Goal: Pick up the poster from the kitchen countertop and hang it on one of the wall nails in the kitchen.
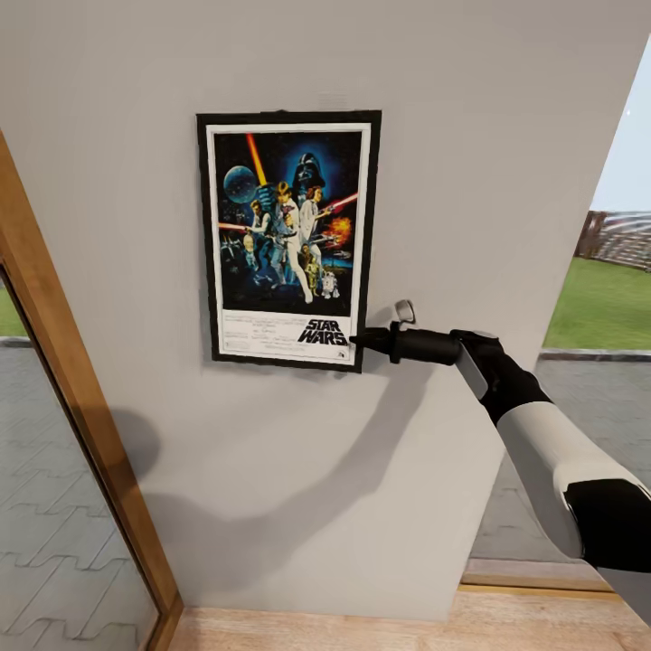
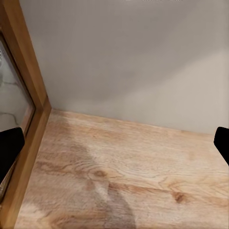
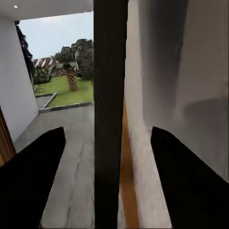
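Observation:
The poster [image 1: 287, 237] hangs upright and flat against the grey wall [image 1: 470, 136], black frame and white border around dark blue Star Wars artwork. My right gripper [image 1: 357, 341] reaches in from the right to the poster's lower right corner. In the right wrist view the black frame edge [image 3: 109, 95] runs between the two dark fingers [image 3: 33, 181], with a visible gap on each side, so the gripper [image 3: 109, 133] is open around it. My left gripper [image 2: 114, 143] is open and empty, its fingertips at the picture's sides, low over the wooden floor [image 2: 124, 171]. The kitchen countertop is out of view.
A wooden door frame [image 1: 54, 362] with glass stands close on the left. To the right the wall ends at an opening onto paving and a lawn [image 1: 601, 307]. Wooden floor [image 1: 362, 628] runs along the wall's foot.

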### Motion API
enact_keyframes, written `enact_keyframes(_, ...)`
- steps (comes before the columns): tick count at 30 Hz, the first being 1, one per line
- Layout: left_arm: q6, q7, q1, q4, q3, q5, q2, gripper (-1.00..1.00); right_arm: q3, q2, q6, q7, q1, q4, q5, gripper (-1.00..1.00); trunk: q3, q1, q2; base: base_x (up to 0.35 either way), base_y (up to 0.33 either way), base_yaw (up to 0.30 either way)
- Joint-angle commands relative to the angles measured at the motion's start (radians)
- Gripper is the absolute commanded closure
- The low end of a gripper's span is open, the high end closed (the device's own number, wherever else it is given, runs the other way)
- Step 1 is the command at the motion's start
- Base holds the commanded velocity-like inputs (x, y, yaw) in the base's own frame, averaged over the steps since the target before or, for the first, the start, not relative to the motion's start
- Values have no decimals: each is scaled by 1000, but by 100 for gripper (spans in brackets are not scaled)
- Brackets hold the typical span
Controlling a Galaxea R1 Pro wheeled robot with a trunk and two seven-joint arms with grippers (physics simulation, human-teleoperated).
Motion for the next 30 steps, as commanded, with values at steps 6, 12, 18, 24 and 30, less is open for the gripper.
enact_keyframes(6, 1, -8, 0, -3, 2, 6, 2, -100, -24, -2, 40, -27, -1, -4, -11, -100, -1, 0, -1, 0, 0, 0)
enact_keyframes(12, 1, -8, 0, -3, 2, 6, 2, -100, -102, -3, 74, -102, -1, -8, -11, -100, -1, 0, -1, 0, 0, 0)
enact_keyframes(18, 1, -7, 0, -3, 2, 6, 2, -100, -102, -2, 76, -103, -1, -8, -11, -100, -1, 0, -1, 0, 0, 0)
enact_keyframes(24, 1, -8, 0, -3, 2, 6, 2, -100, -101, -2, 72, -97, 1, -14, -13, -100, -1, 0, -1, 0, 0, 0)
enact_keyframes(30, 1, -8, 0, -3, 2, 6, 2, -100, -100, -1, 25, -43, 76, -109, -13, -100, -1, 0, -1, -24, 0, 0)
